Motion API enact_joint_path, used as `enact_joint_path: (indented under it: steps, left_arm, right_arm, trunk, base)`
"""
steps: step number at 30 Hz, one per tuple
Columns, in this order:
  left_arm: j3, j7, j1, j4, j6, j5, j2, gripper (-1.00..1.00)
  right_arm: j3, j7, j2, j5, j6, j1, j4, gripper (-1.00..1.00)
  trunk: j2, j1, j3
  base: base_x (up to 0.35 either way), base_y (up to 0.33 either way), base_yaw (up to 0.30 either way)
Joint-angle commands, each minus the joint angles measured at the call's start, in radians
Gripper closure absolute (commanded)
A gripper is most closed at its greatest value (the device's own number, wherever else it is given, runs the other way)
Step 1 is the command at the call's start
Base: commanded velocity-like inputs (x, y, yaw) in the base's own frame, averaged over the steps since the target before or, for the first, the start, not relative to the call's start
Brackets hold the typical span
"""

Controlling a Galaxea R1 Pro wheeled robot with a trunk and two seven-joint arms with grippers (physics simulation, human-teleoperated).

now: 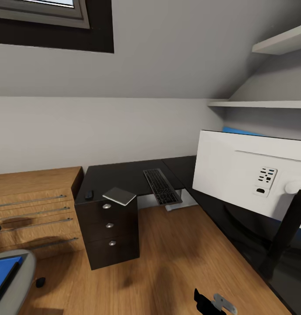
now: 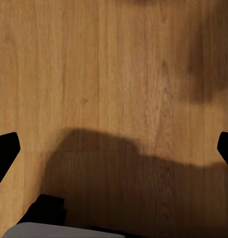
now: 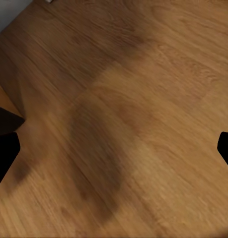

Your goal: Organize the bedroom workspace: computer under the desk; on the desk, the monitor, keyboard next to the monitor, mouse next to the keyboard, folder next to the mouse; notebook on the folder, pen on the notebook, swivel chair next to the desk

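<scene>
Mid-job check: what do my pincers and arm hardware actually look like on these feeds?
In each wrist view, the pincer fingertips show as plain matte black wedges at both frame edges, with no markings or cables visible. In the head view, a black arm part with a small light-grey metal bracket shows at the lower edge.

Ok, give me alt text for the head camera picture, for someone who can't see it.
A black L-shaped desk in an attic bedroom holds a keyboard, a grey notebook overhanging the drawer unit's edge, and a monitor seen from its white back. A blue folder lies on the swivel chair at lower left, above a wood floor.
</scene>
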Motion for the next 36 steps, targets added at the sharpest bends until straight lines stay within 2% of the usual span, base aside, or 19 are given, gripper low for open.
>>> enact_joint_path:
  steps: [1,36]
  left_arm:
    - [-0.004,0.008,0.0,-0.002,0.003,0.009,0.001,-1.0]
    - [-0.005,0.01,0.0,0.007,0.004,0.009,0.0,-1.0]
  right_arm:
    - [0.005,0.006,0.001,-0.011,-0.004,-0.001,0.002,-1.0]
    - [0.007,0.004,0.005,-0.009,-0.004,-0.001,0.002,-1.0]
  trunk:
    - [0.007,-0.004,0.002]
    - [0.252,-0.138,0.112]
  base:
    - [0.0,0.0,0.0]
    - [0.0,0.0,0.0]
